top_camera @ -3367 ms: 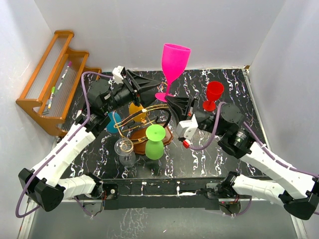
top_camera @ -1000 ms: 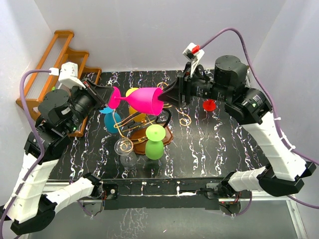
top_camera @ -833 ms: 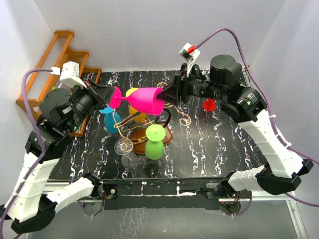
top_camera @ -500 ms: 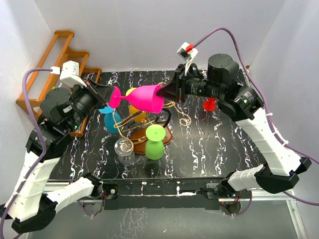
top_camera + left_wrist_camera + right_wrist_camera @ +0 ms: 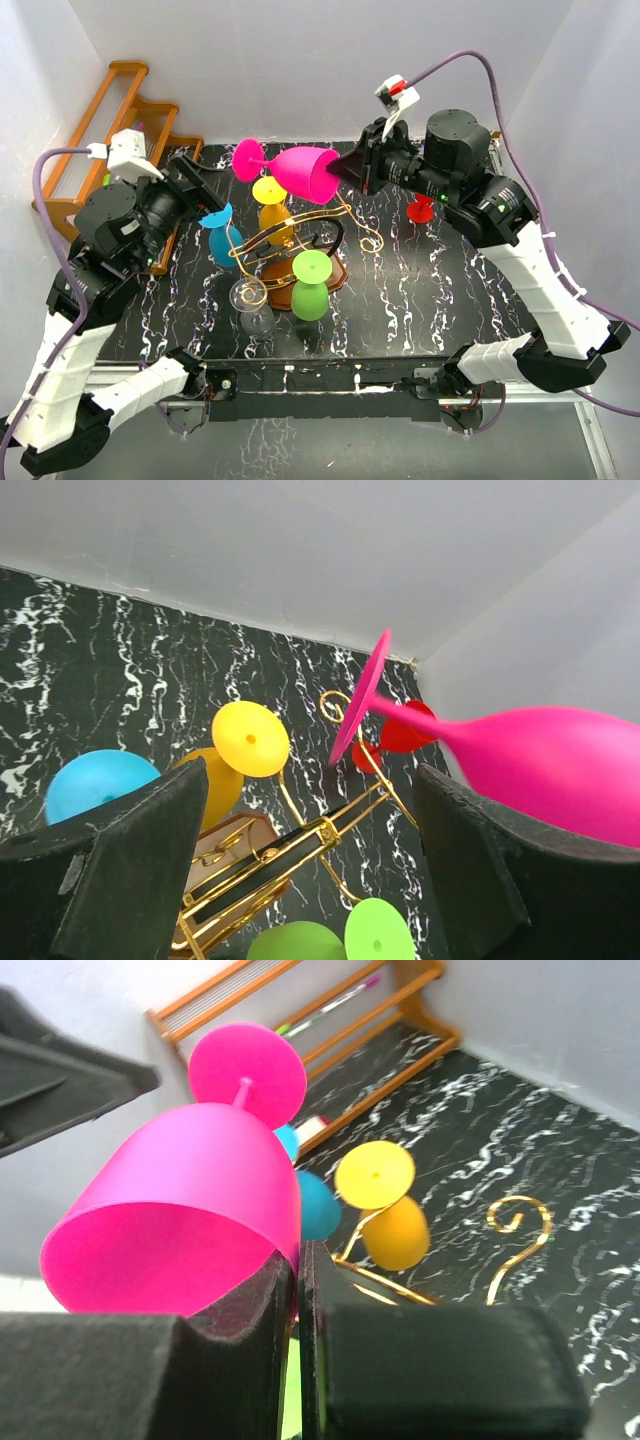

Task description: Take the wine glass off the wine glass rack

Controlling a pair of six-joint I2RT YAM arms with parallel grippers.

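My right gripper [image 5: 352, 168] is shut on the rim of a bright pink wine glass [image 5: 300, 175]. It holds the glass on its side in the air, above and behind the wine glass rack [image 5: 300, 225], a gold wire stand on a reddish-brown base [image 5: 278, 270]. In the right wrist view my gripper [image 5: 298, 1280] pinches the bowl wall [image 5: 190, 1200]. My left gripper [image 5: 205, 180] is open and empty, left of the glass foot. In the left wrist view my gripper [image 5: 310, 880] frames the rack [image 5: 270, 855], and the pink glass [image 5: 540, 770] crosses the upper right.
Yellow [image 5: 270, 205], blue [image 5: 222, 232], green [image 5: 312, 283] and clear [image 5: 252, 300] glasses hang upside down on the rack. A small red glass [image 5: 420, 210] stands behind it on the right. An orange-brown stepped shelf [image 5: 110, 150] leans at the back left.
The right gripper has carried the pink glass up and toward the back. The glass foot has left the left gripper's jaws, and the left gripper has drawn back to the left.
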